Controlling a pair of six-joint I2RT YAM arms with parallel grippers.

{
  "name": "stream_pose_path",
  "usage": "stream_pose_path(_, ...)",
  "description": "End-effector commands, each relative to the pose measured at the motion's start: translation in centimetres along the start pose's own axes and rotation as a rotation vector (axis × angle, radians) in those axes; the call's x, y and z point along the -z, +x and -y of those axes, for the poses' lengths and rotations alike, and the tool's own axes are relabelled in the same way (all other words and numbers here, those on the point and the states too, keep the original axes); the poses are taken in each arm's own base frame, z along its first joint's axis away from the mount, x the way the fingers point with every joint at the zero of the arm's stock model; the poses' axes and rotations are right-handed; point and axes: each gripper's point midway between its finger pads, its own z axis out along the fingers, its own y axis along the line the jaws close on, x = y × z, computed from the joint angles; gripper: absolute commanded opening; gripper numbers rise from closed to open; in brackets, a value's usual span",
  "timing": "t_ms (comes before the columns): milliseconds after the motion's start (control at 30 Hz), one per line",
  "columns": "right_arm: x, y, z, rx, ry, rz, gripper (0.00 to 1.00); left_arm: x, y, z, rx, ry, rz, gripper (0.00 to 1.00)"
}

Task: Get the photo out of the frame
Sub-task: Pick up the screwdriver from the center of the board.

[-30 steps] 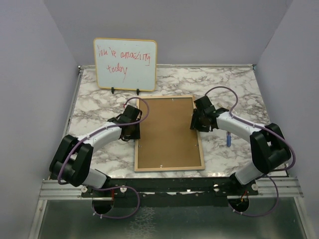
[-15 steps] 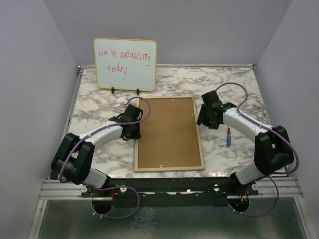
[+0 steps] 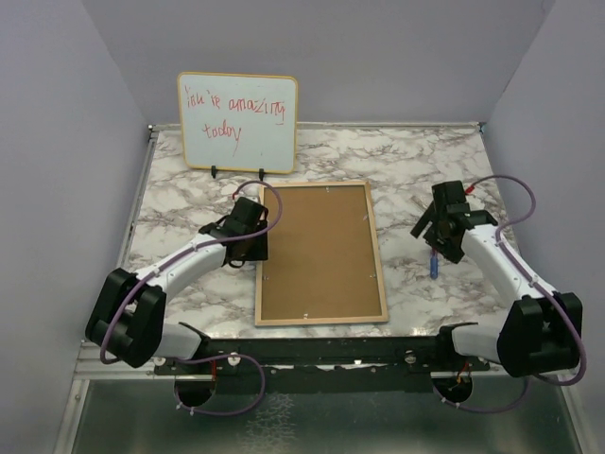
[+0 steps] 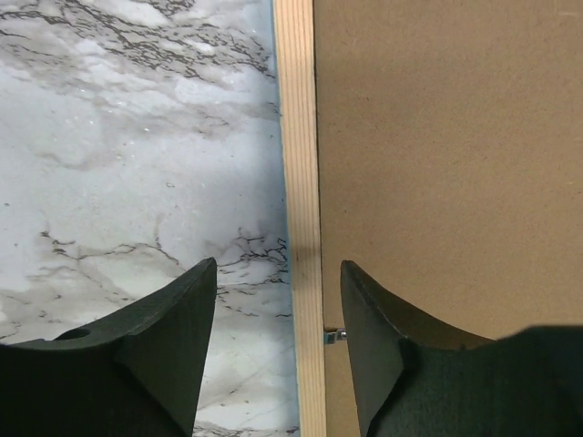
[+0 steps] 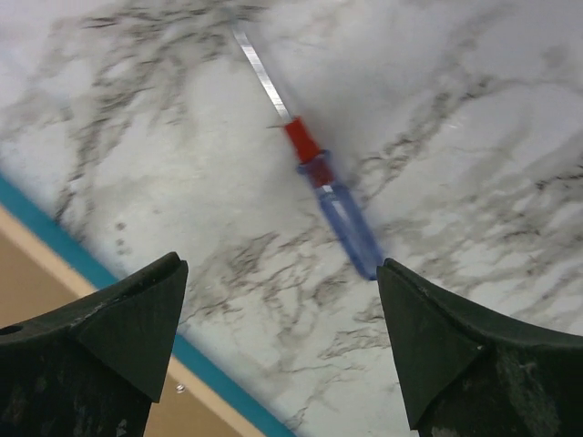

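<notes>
The frame (image 3: 321,253) lay face-down; the right gripper (image 5: 281,273) gaped over the screwdriver (image 5: 319,173) — probably the next grasp — while the left gripper (image 4: 278,269), jaws apart, straddled its rim (image 4: 299,182).

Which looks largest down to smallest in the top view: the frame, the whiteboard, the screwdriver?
1. the frame, lying back up.
2. the whiteboard, somewhat smaller, though it stands farther from the camera.
3. the screwdriver, by far the smallest.

Frame (image 3: 319,253) face-down on marble table (image 3: 416,161)
</notes>
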Motion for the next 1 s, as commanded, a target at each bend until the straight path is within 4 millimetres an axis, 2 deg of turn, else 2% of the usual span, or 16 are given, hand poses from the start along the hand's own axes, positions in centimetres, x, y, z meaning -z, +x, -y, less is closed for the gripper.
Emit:
stream_pose_path(0,-1.2,1.8,4.4,-0.086,0.096,-0.079,0.88,0.9,-1.0,-0.9,-0.004,-0.046,0.058,0.58)
stream_pose_path(167,-1.1,2.1,3.9,-0.093,-0.008,-0.071,0.82,2.0,-2.1,-1.3,0.011,-0.056,0.12,0.58)
stream_pose_path(300,-2.2,3.2,3.6,-0.036,-0.03,-0.121,0.75,2.3,-2.3,-1.2,0.016,-0.046,0.137,0.57)
stream_pose_path(400,-3.2,4.5,2.4,-0.024,-0.094,-0.172,0.69,2.6,-2.7,-1.4,0.017,-0.055,0.153,0.57)
stream_pose_path(500,-3.7,4.0,3.5,-0.024,-0.033,-0.132,0.7,2.5,-2.5,-1.4,0.025,-0.057,0.152,0.56)
stream_pose_path(667,-3.4,3.4,2.9,-0.013,-0.054,-0.131,0.69,2.7,-2.9,-1.3,0.024,-0.053,0.167,0.56)
stream_pose_path(767,-3.9,3.5,3.5,-0.008,-0.021,-0.124,0.69,2.6,-3.0,-1.4,0.022,-0.057,0.168,0.56)
stream_pose_path(967,-5.2,4.2,3.5,-0.004,-0.017,-0.136,0.66,2.4,-2.8,-1.2,0.027,-0.052,0.157,0.55)
